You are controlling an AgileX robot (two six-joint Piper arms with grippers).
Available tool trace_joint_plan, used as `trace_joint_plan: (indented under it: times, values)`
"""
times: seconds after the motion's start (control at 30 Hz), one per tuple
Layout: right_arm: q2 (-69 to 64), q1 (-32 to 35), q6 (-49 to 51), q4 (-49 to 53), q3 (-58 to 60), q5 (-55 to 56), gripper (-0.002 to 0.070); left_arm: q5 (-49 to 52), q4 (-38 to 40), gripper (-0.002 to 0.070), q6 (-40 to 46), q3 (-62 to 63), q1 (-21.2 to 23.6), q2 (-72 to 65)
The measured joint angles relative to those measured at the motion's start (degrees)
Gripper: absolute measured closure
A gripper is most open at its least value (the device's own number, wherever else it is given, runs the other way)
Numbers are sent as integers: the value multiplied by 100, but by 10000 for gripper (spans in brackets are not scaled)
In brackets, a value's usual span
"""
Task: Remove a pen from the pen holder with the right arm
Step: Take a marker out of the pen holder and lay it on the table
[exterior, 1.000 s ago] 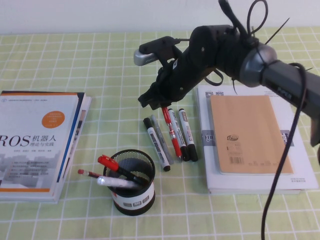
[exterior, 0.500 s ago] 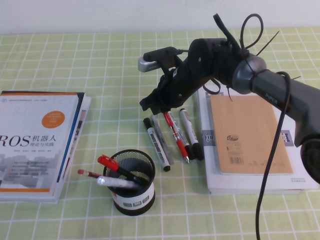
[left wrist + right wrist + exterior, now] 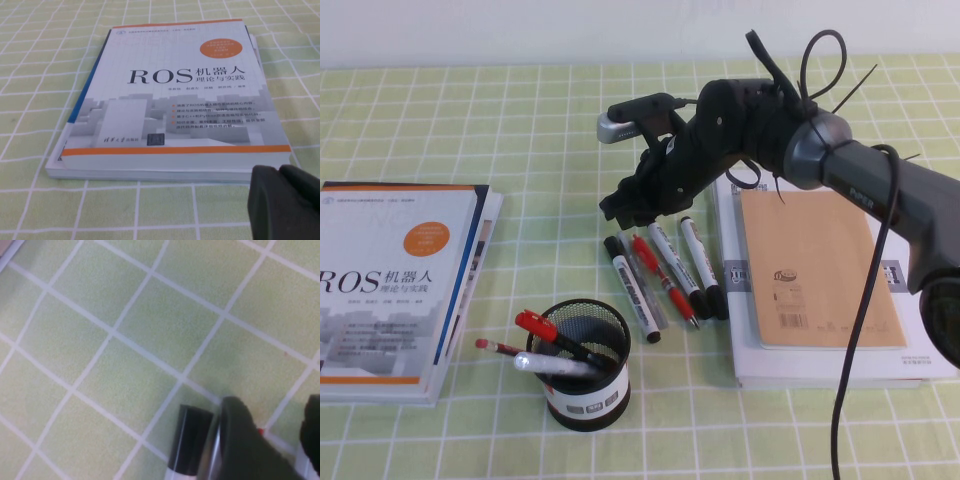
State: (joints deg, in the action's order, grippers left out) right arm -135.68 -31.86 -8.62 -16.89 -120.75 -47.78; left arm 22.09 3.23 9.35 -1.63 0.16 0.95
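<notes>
The red pen (image 3: 666, 272) is now lying flat on the worktop (image 3: 520, 130), out of the pen holder (image 3: 588, 398) and in the row of pens beyond it. It is sitting between a grey pen (image 3: 646, 285) and a white marker (image 3: 677, 262). Half a second ago it was slanting down from the right gripper (image 3: 638, 212), pinched at its upper end. Now that end is resting on the green checked cloth just under the gripper.

The right gripper is hovering over the top ends of the row, almost where it was half a second ago. Its jaws are now standing apart with nothing between them. In the right wrist view (image 3: 280, 440) cloth is showing in the gap, beside a marker's black cap (image 3: 189, 440).

The pen holder is standing nearer the robot, with a red marker (image 3: 545, 328) and a white pen (image 3: 558, 366) leaning out as before. The tan notebook (image 3: 815, 265) is lying on a white book (image 3: 920, 360) to the right, and the ROS book (image 3: 395, 285) to the left, none of them shifted.

The left gripper (image 3: 287, 200) is waiting short of the ROS book. Whether it is spread or closed I cannot tell.
</notes>
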Motion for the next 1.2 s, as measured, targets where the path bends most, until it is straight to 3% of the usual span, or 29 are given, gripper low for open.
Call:
trace_joint_plan:
  times: [0.17, 0.33, 0.47, 0.97, 1.2]
  values:
    - [139, 0, 0, 12, 0, -180, 472, 0, 0, 681, 0, 0, 0, 0]
    - [820, -77, 0, 228, 344, -520, 596, 0, 0, 681, 0, 0, 0, 0]
    - [1811, -195, 0, 319, 1296, -413, 670, 0, 0, 681, 0, 0, 0, 0]
    - [6160, -216, 0, 304, 5721, 819, 688, 0, 0, 681, 0, 0, 0, 0]
    - [7853, -216, 0, 236, 7171, 924, 688, 0, 0, 681, 0, 0, 0, 0]
